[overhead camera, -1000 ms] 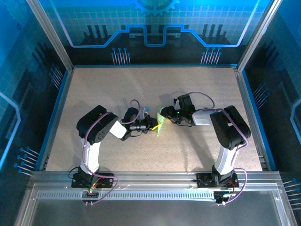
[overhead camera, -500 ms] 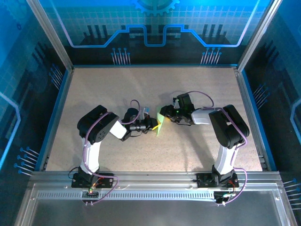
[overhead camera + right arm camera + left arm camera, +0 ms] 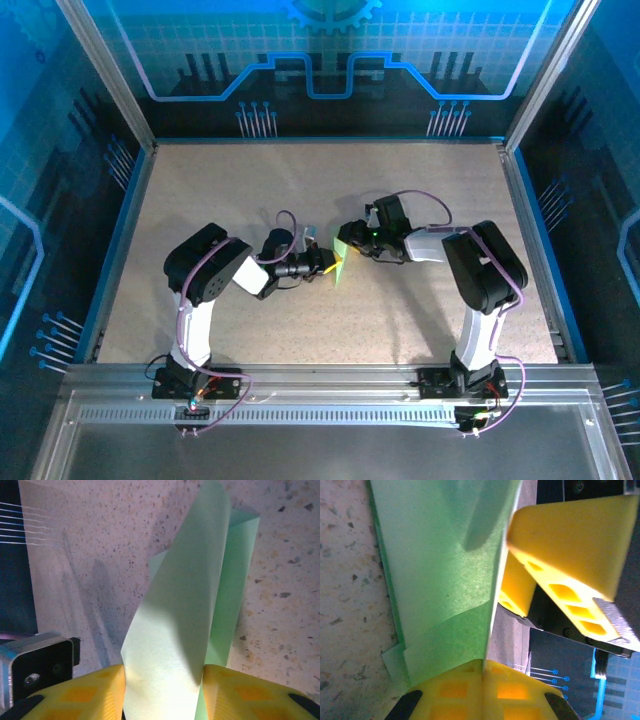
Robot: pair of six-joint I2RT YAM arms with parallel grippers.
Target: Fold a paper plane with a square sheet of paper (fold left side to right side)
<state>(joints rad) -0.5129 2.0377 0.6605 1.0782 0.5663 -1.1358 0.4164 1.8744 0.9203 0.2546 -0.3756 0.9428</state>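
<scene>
Right arm nudged slightly forward since before. My left gripper (image 3: 483, 674) is pinched tight on an edge of the paper plane (image 3: 342, 268). My right gripper (image 3: 164, 680) is half-open, straddling its raised flap, mid-table (image 3: 300, 190).

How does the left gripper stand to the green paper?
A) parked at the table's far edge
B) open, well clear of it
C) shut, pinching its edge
C: in the left wrist view the left gripper is closed, with the green paper running into the seam between its fingers.
</scene>
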